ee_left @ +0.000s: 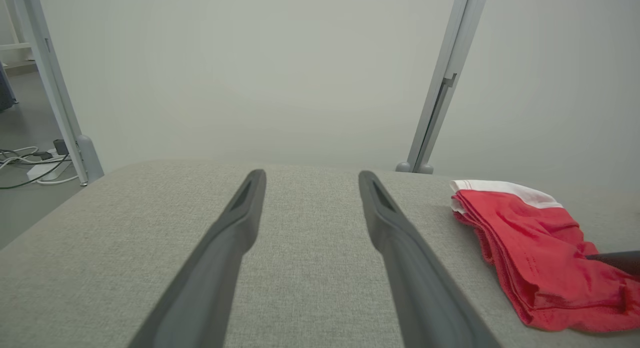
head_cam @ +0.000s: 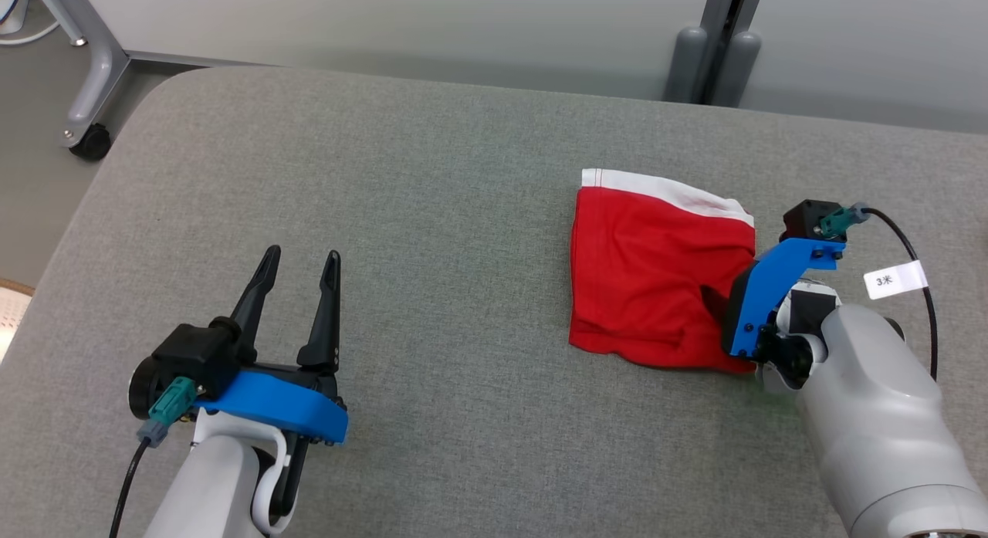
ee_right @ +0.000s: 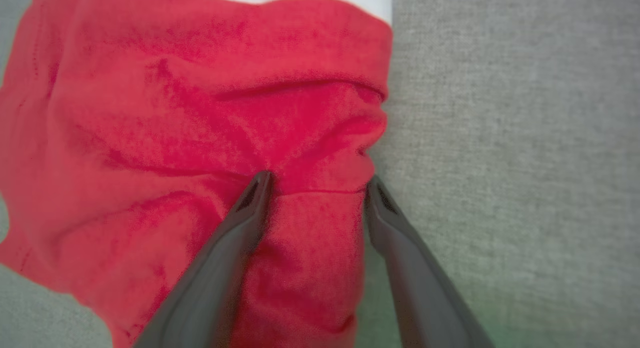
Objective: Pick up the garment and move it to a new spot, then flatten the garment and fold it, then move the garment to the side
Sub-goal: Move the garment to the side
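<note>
Right wrist view — spread pincer astride garment's edge — grey table beside

Parted jaws over red garment (creased)

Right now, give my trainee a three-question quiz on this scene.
1. True or false: the left arm's fingers hold the red fabric garment with a white waistband.
2. The right arm's fingers are: A) shut on nothing; B) open over the garment's edge; C) shut on the waistband.
3. Fill in: the garment lies on a ___ fabric-covered table.
Key: 1 false; 2 B; 3 grey.
</note>
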You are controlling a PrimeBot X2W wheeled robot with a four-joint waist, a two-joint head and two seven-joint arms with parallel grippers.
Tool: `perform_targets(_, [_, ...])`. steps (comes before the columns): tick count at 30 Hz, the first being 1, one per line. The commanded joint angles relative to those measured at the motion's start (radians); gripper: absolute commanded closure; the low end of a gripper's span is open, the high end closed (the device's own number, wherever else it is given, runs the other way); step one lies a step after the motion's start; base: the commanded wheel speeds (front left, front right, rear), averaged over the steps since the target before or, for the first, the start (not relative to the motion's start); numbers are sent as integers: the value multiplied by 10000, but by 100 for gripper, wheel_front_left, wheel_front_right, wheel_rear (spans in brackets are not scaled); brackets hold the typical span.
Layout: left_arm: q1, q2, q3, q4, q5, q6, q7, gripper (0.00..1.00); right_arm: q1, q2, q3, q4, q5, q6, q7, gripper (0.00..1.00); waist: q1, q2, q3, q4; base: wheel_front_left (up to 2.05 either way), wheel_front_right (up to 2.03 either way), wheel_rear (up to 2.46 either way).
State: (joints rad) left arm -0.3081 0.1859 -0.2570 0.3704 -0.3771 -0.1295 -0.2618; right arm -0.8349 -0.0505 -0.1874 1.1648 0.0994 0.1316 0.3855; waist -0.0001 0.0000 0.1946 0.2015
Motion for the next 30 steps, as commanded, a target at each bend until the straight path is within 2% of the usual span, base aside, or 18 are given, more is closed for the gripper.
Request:
perform_targets(1, [168,-4,55,28,-8,-9,-41,0,189,7,125,584,-181,-16,36,100,1,0,-90,-70,0,0,0])
perform_targets(4, [228,10,56,30,-34,-9,-41,0,5,11,398,724,-334,-16,31,100,1,0,-166,-170,0,0,0])
perform_targets(8, [396,47,156,-26,-62,-9,-41,0,-514,-111,987,575,-1171,-18,-171,100,1,0,-282,-518,0,0,0])
perform_targets(13, [638,30,426,-303,-33,-10,-41,0,-1418,-108,2536,281,-1846,-10,-143,100,1,0,-373,-1213,0,0,0])
perform_targets(17, [850,-23,727,-669,77,-10,-41,0,-2108,-261,4029,215,-1545,-13,-124,100,1,0,-327,-1946,0,0,0])
perform_targets(22, [685,-14,727,-909,187,-10,-41,0,-2594,-816,5912,-98,-1051,-10,-437,100,1,0,-113,-2792,0,0,0])
perform_targets(25, [557,60,668,-1028,260,-10,-41,0,-2879,-1508,7090,-370,-600,-13,-620,100,1,0,101,-3229,0,0,0])
perform_targets(30, [264,234,623,-1209,321,-10,-41,0,-3380,-2703,8433,-1094,346,-13,-923,100,1,0,673,-3855,0,0,0])
